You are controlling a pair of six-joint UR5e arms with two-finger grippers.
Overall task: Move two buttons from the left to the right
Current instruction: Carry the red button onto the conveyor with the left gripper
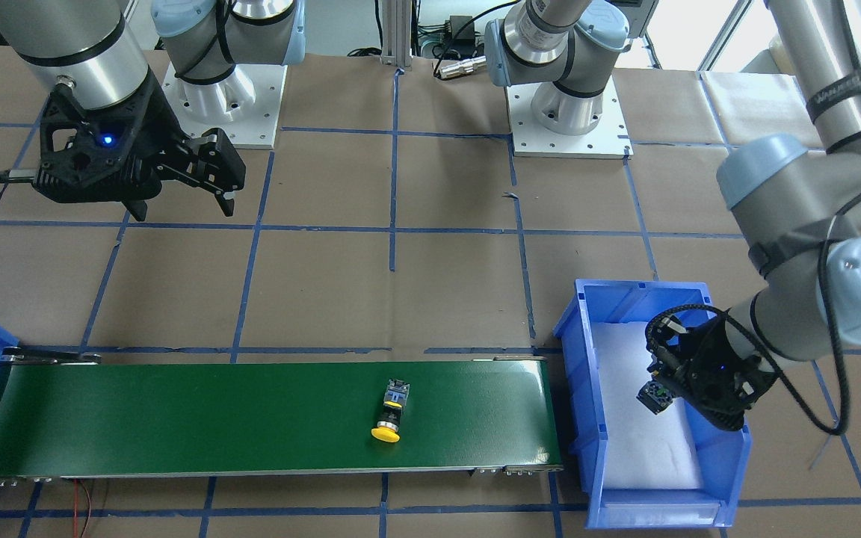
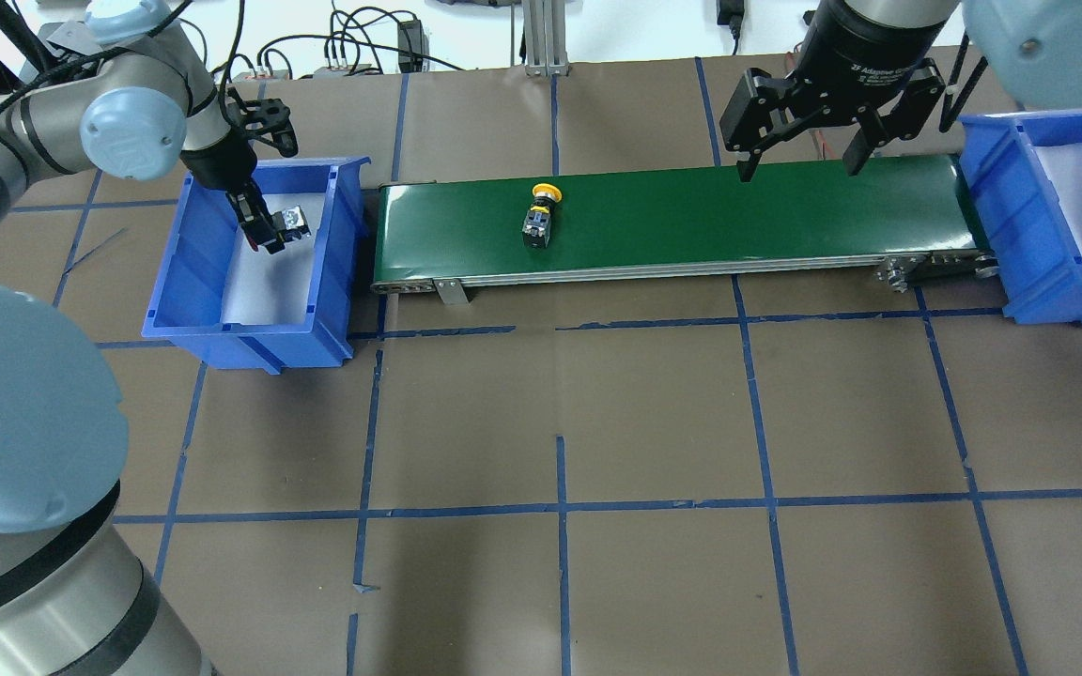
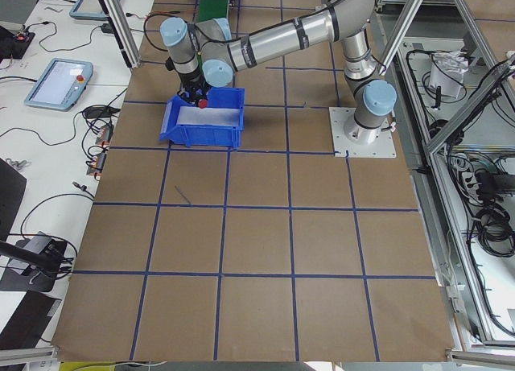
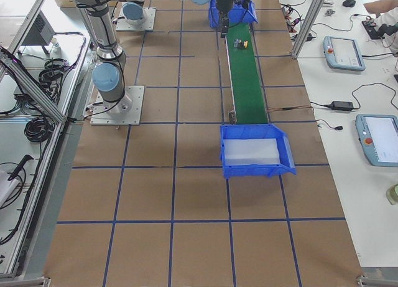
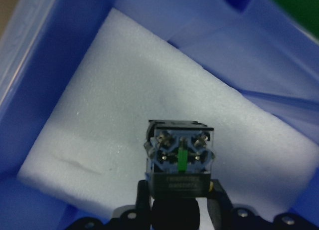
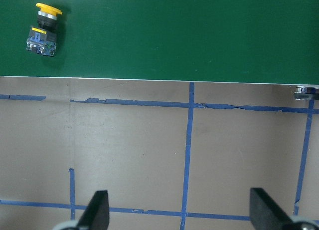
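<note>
A yellow-capped button [image 2: 541,214] lies on its side on the green conveyor belt [image 2: 738,216], towards the belt's left end; it also shows in the front view [image 1: 388,415] and the right wrist view [image 6: 44,28]. My left gripper [image 2: 264,230] is inside the left blue bin [image 2: 250,333], shut on the second button [image 5: 180,162]. That button's grey-black contact block faces the wrist camera and its cap is hidden there. My right gripper [image 2: 795,169] is open and empty above the table beside the belt's right part, well to the right of the yellow button.
The left bin has a white foam liner [image 5: 124,105] under the held button. A second blue bin [image 2: 1048,272] with white foam stands at the belt's right end. Brown table paper with blue tape lines [image 2: 560,507] lies in front of the belt.
</note>
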